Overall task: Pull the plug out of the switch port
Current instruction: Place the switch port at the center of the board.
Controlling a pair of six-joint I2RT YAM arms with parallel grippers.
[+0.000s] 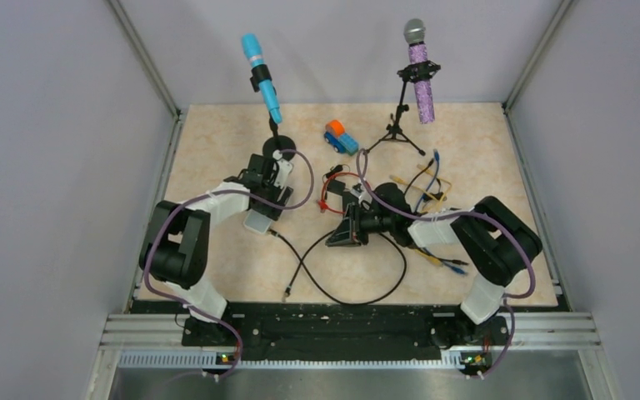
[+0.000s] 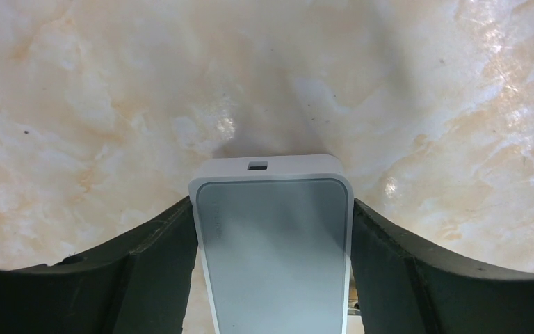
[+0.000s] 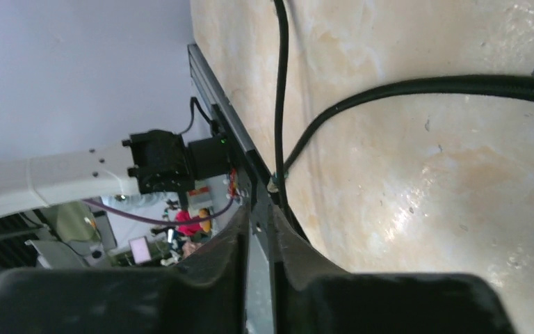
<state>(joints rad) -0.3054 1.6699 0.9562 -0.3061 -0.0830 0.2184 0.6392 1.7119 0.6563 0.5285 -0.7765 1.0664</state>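
Grey-walled marbled tabletop (image 1: 467, 133): left gripper (image 2: 272, 207) clamps white box (image 2: 274, 257), right gripper (image 3: 261, 229) closed.

A marbled tabletop (image 1: 217, 142) carries two microphones at its far side: a blue mic (image 1: 260, 77) tilted on a stand with a round black base (image 1: 277, 143), and a purple mic (image 1: 420, 75) on a black tripod (image 1: 397, 133). Between them sits an orange-and-blue toy car (image 1: 341, 137). Red wires (image 1: 331, 193) lie near the middle, with a tangle of yellow and blue cables (image 1: 429, 187) to their right. A black cable (image 1: 358, 300) loops across the near side. At the left lies a white box (image 2: 271, 229), grey on top, with a small slot in its far edge.
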